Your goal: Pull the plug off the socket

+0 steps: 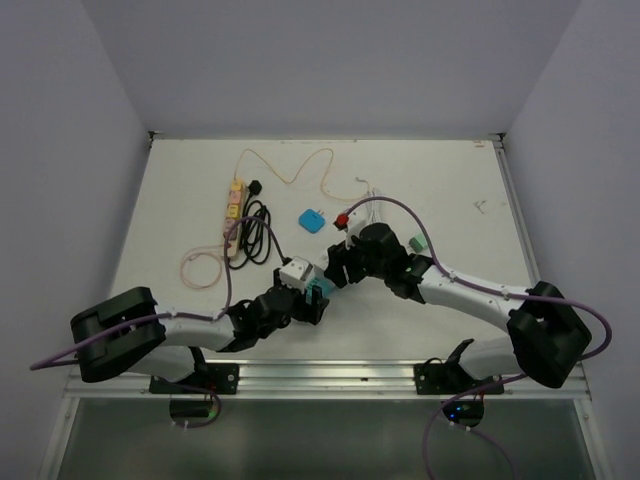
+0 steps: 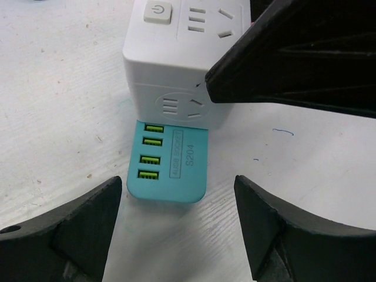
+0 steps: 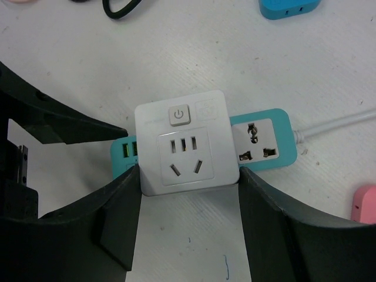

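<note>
I find the white plug (image 3: 187,144) seated in the teal socket strip (image 3: 264,138), at the near middle of the desk (image 3: 88,70). The right pincer (image 3: 188,176) pinches the plug's sides. The left pincer (image 2: 176,189) stands spread around the strip's end, gripping nothing. The pull is not yet done; I judge the strip needs holding first.

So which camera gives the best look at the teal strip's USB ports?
Left wrist: all four green USB ports face the camera. Right wrist shows only a sliver beside the white adapter; the top view shows the teal strip too small to tell.
</note>
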Available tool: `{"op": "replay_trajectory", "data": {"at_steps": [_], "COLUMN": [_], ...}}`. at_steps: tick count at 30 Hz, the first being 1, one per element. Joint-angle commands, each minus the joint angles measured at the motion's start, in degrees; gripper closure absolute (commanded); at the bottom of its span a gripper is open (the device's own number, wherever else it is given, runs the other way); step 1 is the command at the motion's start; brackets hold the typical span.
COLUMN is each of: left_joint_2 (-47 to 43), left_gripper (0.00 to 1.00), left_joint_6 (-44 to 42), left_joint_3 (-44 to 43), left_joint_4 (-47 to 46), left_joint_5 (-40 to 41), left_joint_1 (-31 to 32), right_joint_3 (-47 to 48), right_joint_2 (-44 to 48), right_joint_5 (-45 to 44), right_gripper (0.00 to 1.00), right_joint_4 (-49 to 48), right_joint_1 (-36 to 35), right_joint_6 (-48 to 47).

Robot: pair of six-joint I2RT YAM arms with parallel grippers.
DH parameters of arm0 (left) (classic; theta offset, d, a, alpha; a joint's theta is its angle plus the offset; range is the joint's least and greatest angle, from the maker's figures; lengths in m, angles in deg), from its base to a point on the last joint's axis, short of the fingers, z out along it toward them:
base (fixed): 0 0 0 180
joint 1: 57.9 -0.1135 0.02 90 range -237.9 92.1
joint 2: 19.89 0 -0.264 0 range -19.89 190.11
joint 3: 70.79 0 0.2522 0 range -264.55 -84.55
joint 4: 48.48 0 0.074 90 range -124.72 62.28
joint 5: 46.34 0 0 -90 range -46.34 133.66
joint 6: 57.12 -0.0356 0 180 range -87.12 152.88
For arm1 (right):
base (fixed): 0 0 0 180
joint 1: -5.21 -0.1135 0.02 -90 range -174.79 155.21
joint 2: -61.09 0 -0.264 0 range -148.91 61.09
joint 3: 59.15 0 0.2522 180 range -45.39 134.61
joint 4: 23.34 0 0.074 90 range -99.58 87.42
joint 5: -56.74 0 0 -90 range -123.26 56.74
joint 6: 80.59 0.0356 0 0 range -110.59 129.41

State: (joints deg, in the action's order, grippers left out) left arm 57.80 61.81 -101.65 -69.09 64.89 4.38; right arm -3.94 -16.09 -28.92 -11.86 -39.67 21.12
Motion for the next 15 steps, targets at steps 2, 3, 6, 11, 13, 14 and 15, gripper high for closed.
{"op": "replay_trajectory", "data": {"at_steps": [2,3,6,11,13,14,15], "left_joint_2": [-3.42,-4.29,-5.61,-8.42,-11.76,-13.25,-16.83], "left_gripper": [0.18,0.17,0.15,0.12,0.06,0.05,0.02], "left_joint_6": [-0.36,-0.45,-0.89,2.34,6.03,10.4,12.8], "left_joint_3": [2.42,2.69,3.92,4.19,4.01,4.53,4.97], "left_joint_4": [-3.51,-3.86,-4.56,-2.03,2.89,4.04,5.79], "left_joint_5": [1.62,1.44,1.18,5.12,6.71,6.72,6.72], "left_joint_1": [0.21,0.21,0.21,0.21,-0.05,-0.58,-1.54], "right_joint_3": [3.02,3.37,4.07,4.6,4.43,4.17,3.47], "right_joint_2": [2.92,3.09,3.36,4.94,6.08,6.43,6.87], "right_joint_5": [-4.16,-4.16,-4.16,-4.16,-4.16,-5.03,-5.48], "right_gripper": [1.0,1.0,1.0,1.0,1.0,1.0,1.0], "right_joint_4": [-0.36,-0.18,0.44,1.32,1.58,1.58,1.41], "right_joint_1": [0.32,0.32,0.32,0.41,0.41,0.32,0.41], "right_joint_6": [8.58,9.56,12.81,15.89,16.33,16.94,17.3]}}
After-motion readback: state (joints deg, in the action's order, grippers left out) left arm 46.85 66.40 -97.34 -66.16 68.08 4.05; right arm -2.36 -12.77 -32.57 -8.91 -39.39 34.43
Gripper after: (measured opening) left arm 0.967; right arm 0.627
